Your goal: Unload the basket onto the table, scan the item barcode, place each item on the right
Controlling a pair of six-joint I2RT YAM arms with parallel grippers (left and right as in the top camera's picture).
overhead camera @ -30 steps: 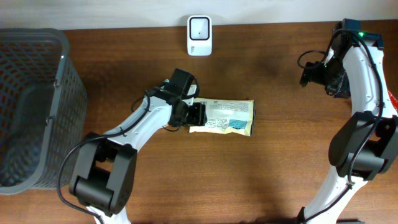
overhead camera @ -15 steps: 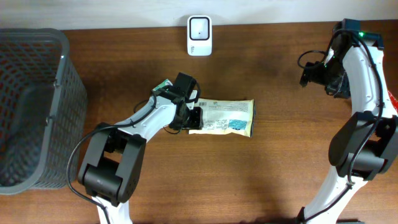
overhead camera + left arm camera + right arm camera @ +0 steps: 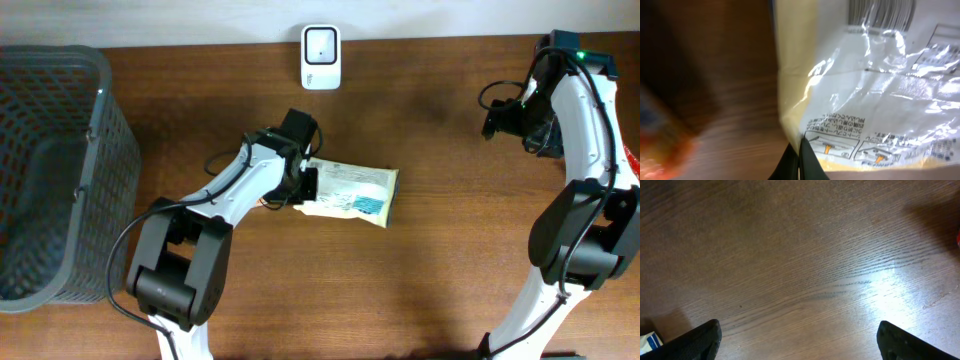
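Observation:
The item is a pale yellow snack packet (image 3: pixel 350 190) with white printed labels, lying slightly tilted in the middle of the wooden table. My left gripper (image 3: pixel 308 185) is shut on the packet's left edge. In the left wrist view the black jaws (image 3: pixel 800 161) pinch the packet (image 3: pixel 880 90) at its seam, and a barcode (image 3: pixel 882 12) shows at the top of the wrapper. A white scanner (image 3: pixel 321 44) stands at the table's far edge. My right gripper (image 3: pixel 500 120) hangs open at the far right, its fingers (image 3: pixel 702 340) spread wide over bare wood.
A dark mesh basket (image 3: pixel 50 170) fills the left side of the table. Something red (image 3: pixel 633 160) peeks in at the right edge.
The left gripper closed on the packet's left edge. The packet shifted a little left and tilted, its right end dropping toward the front. The right arm stayed still.

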